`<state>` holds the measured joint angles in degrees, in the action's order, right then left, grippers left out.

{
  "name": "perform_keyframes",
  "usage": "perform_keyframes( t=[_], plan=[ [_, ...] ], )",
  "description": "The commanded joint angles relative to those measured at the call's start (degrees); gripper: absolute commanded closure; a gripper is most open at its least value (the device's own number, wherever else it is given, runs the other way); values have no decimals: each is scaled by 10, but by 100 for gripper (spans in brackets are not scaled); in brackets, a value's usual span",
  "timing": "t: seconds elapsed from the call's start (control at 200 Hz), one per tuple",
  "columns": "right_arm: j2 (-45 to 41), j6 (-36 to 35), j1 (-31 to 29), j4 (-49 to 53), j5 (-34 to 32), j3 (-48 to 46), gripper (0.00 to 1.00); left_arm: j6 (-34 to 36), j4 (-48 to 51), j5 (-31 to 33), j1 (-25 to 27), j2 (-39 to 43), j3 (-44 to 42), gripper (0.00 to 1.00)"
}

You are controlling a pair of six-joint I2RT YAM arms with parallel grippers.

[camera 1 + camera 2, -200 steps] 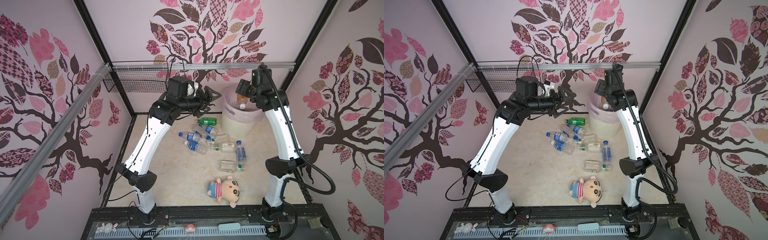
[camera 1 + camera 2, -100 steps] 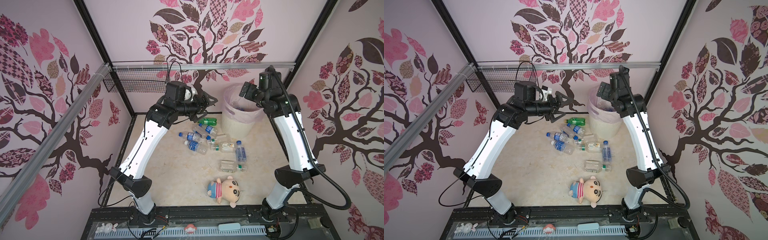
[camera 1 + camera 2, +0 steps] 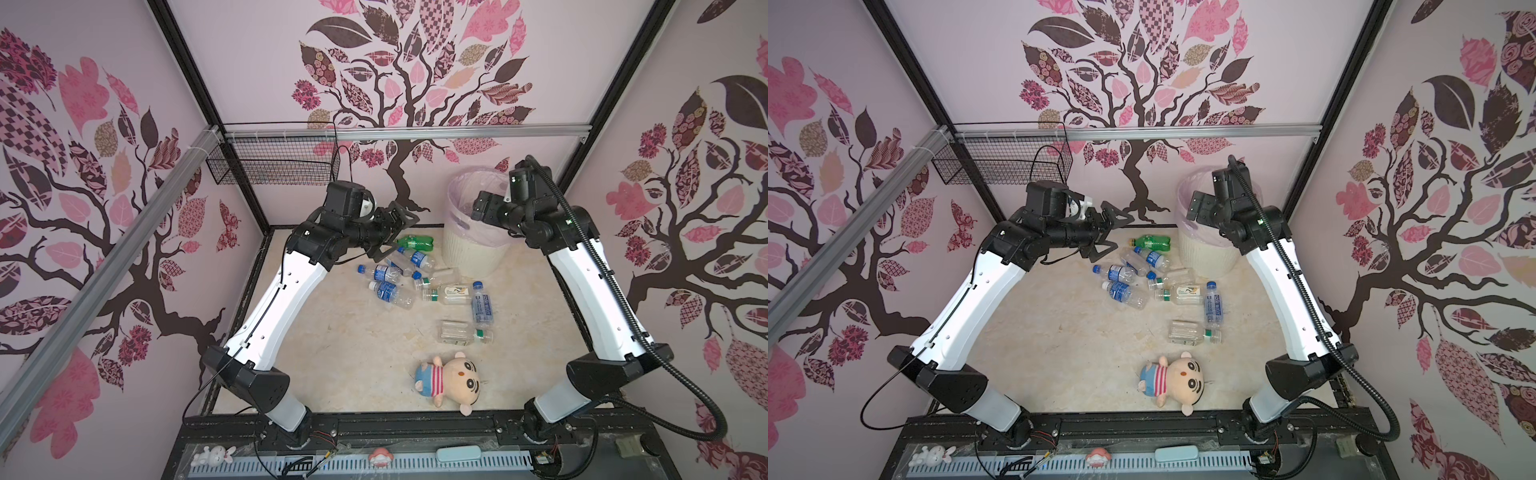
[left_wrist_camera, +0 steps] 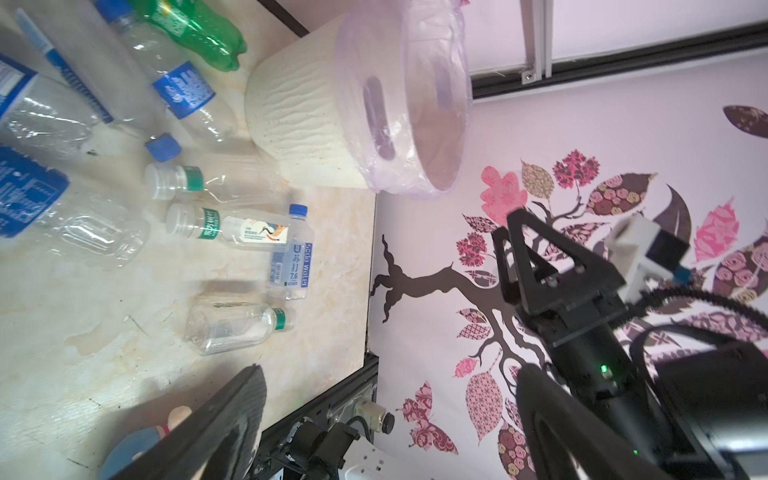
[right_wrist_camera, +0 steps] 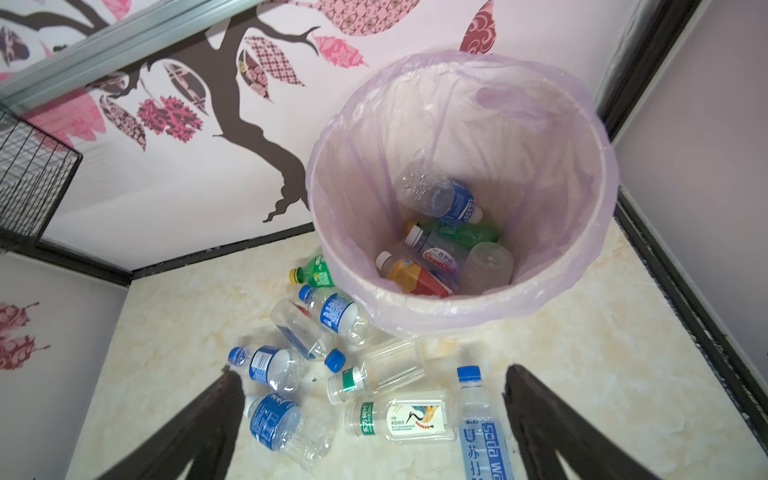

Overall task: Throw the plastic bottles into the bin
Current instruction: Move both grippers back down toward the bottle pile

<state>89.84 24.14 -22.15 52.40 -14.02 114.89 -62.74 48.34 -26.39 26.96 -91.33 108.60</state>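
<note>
Pink walls [image 3: 249, 62] with tree decals close in a pale marbled floor [image 3: 332, 340]. The right gripper [image 5: 372, 372] hangs at the near edge of the bin [image 3: 469, 253], jaws spread wide and holding nothing. Below it a handful of bottles [image 5: 440, 199] lie in the pink liner. The left gripper [image 3: 399, 230] is also wide open and empty, hovering above the far end of the floor pile, close to the green bottle [image 3: 413, 243].

About ten bottles lie on the floor in a loose heap just in front of the bin. A soda bottle [image 3: 482, 305] and a clear one with a green cap [image 3: 461, 332] lie a little apart from the heap, nearer the doll [image 3: 449, 380].

To my eye the step in hand is fetching the next bottle. It would go best on one with free space around it: the green bottle for the left arm, the soda bottle for the right. The jaws should come down across the middle of the body, not the cap, and close gently, since these thin shells probably dent and squirt out. The bottle should be lifted well clear of the rim and let go over the centre, without nudging the bin. Only one arm should be over the bin at a time, and the doll should be left alone.
</note>
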Motion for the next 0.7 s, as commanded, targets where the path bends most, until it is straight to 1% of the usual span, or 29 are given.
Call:
perform_keyframes(
  t=[0.0, 0.12, 0.185, 0.29, 0.47, 0.575, 0.695],
  plan=[
    [-47, -5, -38, -15, 2, -44, 0, 2, 4, 16, -20, -3, -30, 3],
    [-84, 13, -54, -21, 22, -121, 0, -3, 17, 19, -33, -22, -52, 3],
    [-106, 11, -58, -33, 30, -168, 0, -9, 16, 29, -34, -27, -68, 3],
    [-131, 4, -61, -37, 44, -224, 0, -40, -4, 47, -34, -26, -119, 3],
    [-157, -21, -76, -37, 58, -289, 0, -86, -9, 81, -33, -35, -180, 3],
    [-163, -37, -92, -30, 60, -308, 0, -117, -11, 74, -34, -50, -203, 3],
    [-165, -57, -114, -29, 48, -334, 0, -136, -8, 98, -34, -70, -215, 3]
  ],
)
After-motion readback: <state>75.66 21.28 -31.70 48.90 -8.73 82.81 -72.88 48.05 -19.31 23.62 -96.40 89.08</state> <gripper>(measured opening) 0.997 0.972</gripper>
